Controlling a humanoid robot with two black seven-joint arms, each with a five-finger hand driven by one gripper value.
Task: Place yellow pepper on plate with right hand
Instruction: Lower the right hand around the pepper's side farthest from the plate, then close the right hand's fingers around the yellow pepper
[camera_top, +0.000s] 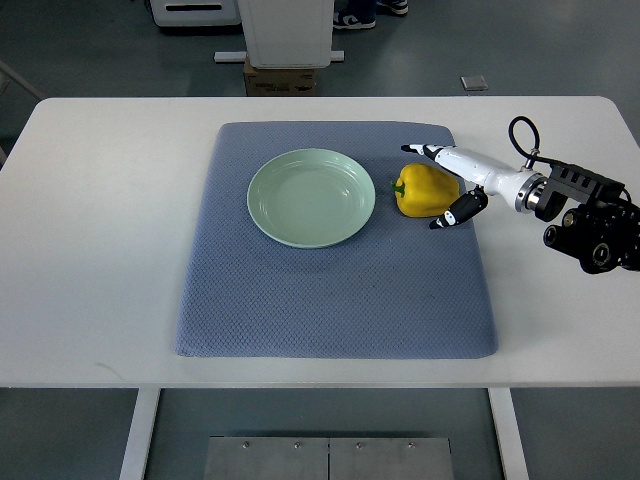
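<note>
Grasp step: white right robot hand (440, 186) spread wide around glossy yellow bell pepper (424, 191), not yet clamped; next probably close, lift, carry to pale green round plate (311, 197) just beyond.

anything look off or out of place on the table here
Nothing stands out. The green plate sits flat and bare on the blue mat, the yellow pepper lies just to the plate's right on the mat, intact, and the right hand is around it with fingers spread either side. No spills or damage show.
</note>
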